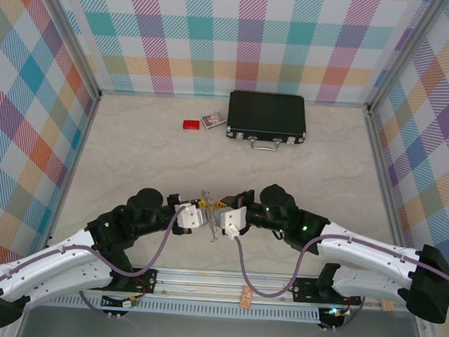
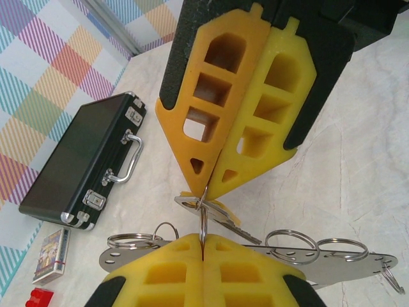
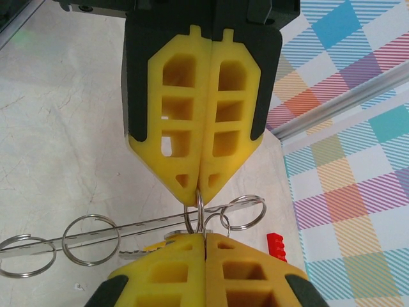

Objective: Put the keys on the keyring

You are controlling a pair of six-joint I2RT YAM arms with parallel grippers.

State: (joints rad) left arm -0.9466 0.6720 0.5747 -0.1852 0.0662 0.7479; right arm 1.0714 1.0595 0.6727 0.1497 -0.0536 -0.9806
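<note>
Both grippers meet tip to tip over the near middle of the table. My left gripper (image 1: 203,213) (image 2: 203,246) and my right gripper (image 1: 222,218) (image 3: 204,238) are each shut on the same small silver split ring of the keyring (image 2: 203,220) (image 3: 200,208). A silver key (image 2: 220,214) and a key with a yellow-orange head (image 2: 231,217) (image 3: 153,246) hang at that ring. The ring belongs to a flat metal strip (image 2: 345,262) (image 3: 128,229) that carries several more split rings. Seen from the left wrist, the right gripper (image 2: 206,188) comes in from above.
A black case (image 1: 267,116) (image 2: 83,166) with a silver handle lies at the back. Left of it are a small card box (image 1: 213,121) (image 2: 51,256) and a red block (image 1: 190,124) (image 3: 276,246). Checked walls enclose the table.
</note>
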